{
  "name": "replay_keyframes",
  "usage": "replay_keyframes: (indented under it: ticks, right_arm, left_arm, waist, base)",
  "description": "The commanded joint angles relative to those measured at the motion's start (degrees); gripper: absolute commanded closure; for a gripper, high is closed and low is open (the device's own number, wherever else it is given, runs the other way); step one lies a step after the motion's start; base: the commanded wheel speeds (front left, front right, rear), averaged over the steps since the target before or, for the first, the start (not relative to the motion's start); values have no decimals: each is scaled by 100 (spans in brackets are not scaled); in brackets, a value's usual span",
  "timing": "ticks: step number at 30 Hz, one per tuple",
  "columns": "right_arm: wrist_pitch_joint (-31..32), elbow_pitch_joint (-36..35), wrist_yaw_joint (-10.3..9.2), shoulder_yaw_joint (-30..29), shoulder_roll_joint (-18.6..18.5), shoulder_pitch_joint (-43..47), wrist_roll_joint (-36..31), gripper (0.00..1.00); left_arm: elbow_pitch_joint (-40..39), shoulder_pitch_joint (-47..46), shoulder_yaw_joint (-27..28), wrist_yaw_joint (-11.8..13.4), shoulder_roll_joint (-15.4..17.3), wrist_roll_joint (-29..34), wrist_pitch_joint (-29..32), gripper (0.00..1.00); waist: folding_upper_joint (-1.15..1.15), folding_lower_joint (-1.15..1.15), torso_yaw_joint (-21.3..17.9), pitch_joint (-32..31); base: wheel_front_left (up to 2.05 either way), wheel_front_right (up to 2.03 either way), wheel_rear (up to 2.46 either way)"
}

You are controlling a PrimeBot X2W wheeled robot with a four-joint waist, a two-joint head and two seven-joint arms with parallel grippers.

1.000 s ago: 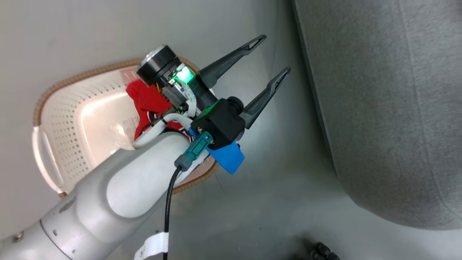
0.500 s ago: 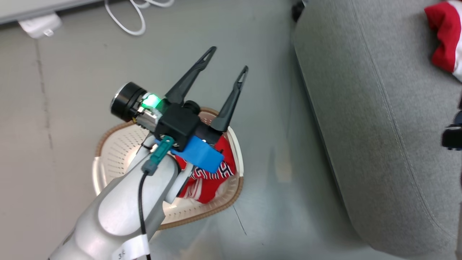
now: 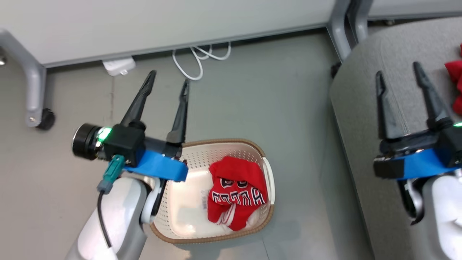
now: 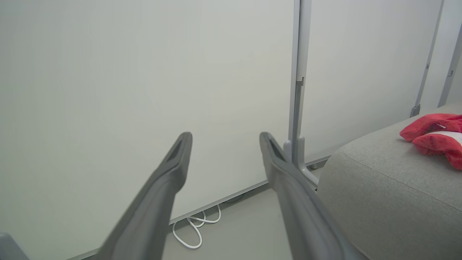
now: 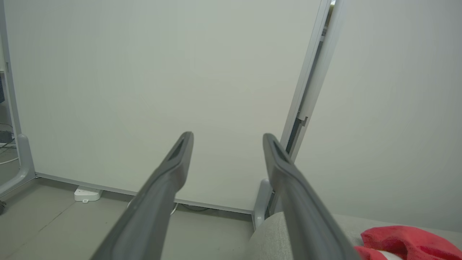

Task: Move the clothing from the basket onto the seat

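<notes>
A red jersey with black-and-white lettering (image 3: 236, 193) lies crumpled in the right half of the cream basket (image 3: 187, 216) on the floor. The plain red garment with white bands (image 4: 435, 139) rests on the grey seat (image 3: 361, 108), and its edge (image 3: 455, 85) shows at the far right of the head view. My left gripper (image 3: 168, 81) hangs open and empty above the floor, just left of and beyond the basket. My right gripper (image 3: 397, 72) is open and empty over the seat, left of the red garment (image 5: 408, 243).
White partition panels on grey wheeled legs (image 3: 36, 90) stand behind the basket. A white power adapter (image 3: 118, 66) and a coiled white cable (image 3: 198, 59) lie on the floor at the panel's foot. Another grey post (image 3: 339, 29) stands by the seat's corner.
The head camera has swung up and around, so the whole picture has shifted. The right gripper has come into view over the seat. The left arm now sits left of the basket, uncovering the jersey.
</notes>
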Motion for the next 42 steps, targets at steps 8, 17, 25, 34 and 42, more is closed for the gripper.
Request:
replay_keyframes:
  ticks: [8,17,25,34,42]
  right_arm:
    - [-20,83,1,266,178,566,150,0]
    - [-20,178,1,109,321,1335,296,0]
    - [-20,221,1,-236,462,1923,387,0]
    - [-20,248,1,-413,567,2293,451,0]
    - [-20,295,1,-420,598,2343,469,0]
  left_arm:
    - [21,832,790,-206,-186,248,-20,0]
    - [66,1623,1383,-452,-433,534,-20,0]
    - [94,2067,1669,-622,-606,712,-20,0]
    - [86,2338,1889,-749,-724,835,-20,0]
    - [130,2347,1971,-825,-782,908,-20,0]
  waist:
    - [0,1,390,-638]
    - [0,1,465,-1141]
    - [0,1,517,-1459]
    - [0,1,539,-1581]
    - [0,1,563,-1618]
  base:
    - [0,0,0]
    - [0,0,0]
    - [0,0,0]
    - [0,0,0]
    - [0,0,0]
